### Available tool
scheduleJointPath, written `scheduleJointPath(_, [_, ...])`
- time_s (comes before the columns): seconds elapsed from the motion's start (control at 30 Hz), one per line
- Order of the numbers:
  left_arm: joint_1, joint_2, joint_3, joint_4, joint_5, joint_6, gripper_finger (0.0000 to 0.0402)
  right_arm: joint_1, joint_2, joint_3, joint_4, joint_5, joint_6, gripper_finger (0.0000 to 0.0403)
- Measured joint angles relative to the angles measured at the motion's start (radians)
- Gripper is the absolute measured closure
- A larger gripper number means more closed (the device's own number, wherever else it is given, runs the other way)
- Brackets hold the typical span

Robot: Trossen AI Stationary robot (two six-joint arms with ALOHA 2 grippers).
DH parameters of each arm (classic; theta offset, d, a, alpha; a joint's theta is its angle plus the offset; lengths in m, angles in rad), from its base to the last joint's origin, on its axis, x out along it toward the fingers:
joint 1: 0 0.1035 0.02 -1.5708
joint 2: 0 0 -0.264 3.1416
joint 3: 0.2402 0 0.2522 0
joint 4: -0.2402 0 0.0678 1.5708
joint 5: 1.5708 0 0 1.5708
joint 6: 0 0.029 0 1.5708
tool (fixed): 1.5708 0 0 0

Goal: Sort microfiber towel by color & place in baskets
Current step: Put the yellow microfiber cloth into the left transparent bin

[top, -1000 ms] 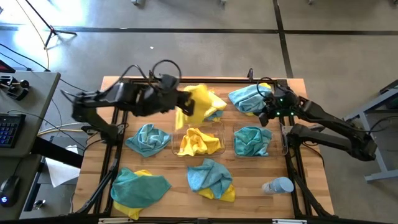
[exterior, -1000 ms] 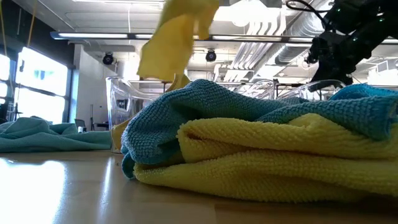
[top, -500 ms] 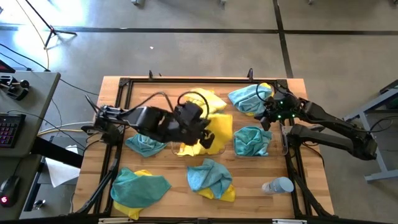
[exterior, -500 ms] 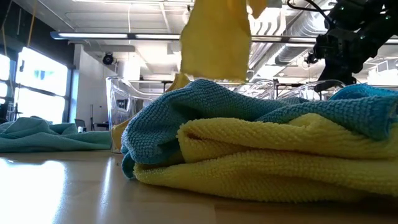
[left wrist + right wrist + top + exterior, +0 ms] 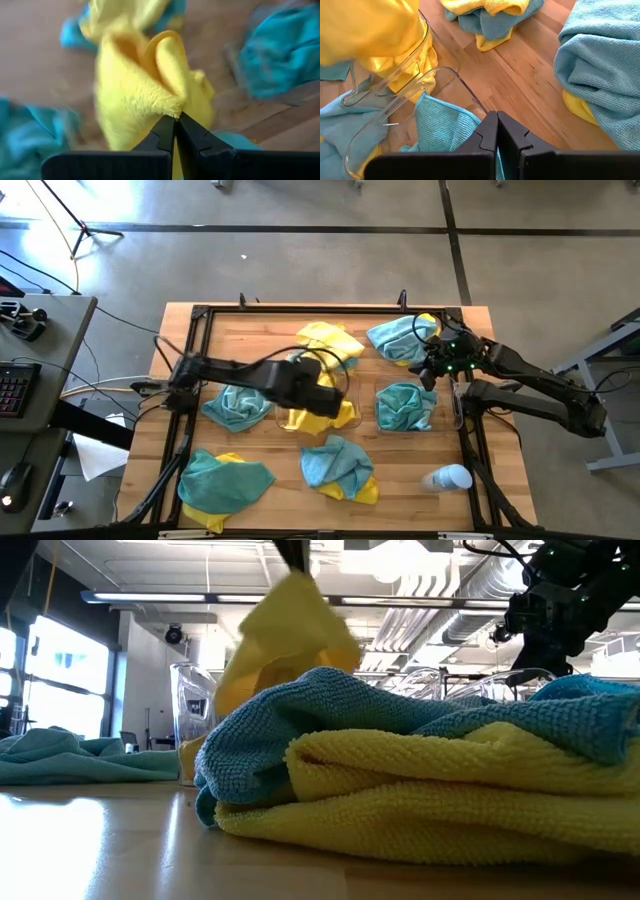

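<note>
Now the left gripper (image 5: 174,119), jaws pinched on a yellow towel (image 5: 135,85), has swung in from the table's far side and hangs over the left basket (image 5: 352,416) (another yellow one lies inside). Release looks next. The right gripper (image 5: 497,129), pressed together on nothing, waits beside the teal basket (image 5: 436,392).

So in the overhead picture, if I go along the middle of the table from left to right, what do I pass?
A loose teal towel → the left gripper shut on a yellow towel, over the basket with yellow towels → the basket holding a teal towel → the right gripper, shut and empty, slightly farther back.
</note>
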Motion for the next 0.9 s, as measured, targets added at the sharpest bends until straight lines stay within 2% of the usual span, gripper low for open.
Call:
scheduleJointPath(0.27, [0.021,0.07,-0.061,0.042,0.064,-0.064,0.0401,0.0,0.0,0.0,-0.006,-0.002,0.001,0.0403])
scheduleJointPath(0.47, [0.059,0.104,-0.139,0.129,0.075,-0.079,0.0401,0.0,0.0,0.0,-0.007,-0.002,0.002,0.0403])
scheduleJointPath(0.57, [0.078,0.121,-0.198,0.181,0.117,-0.113,0.0397,0.0,0.0,0.0,-0.008,-0.002,0.003,0.0403])
scheduleJointPath(0.73, [0.106,0.124,-0.331,0.333,0.18,-0.129,0.0376,0.0,0.0,0.0,-0.013,-0.002,0.007,0.0403])
scheduleJointPath(0.9, [0.111,0.124,-0.423,0.491,0.229,-0.12,0.0338,0.0,0.0,0.0,-0.018,-0.003,0.009,0.0403])
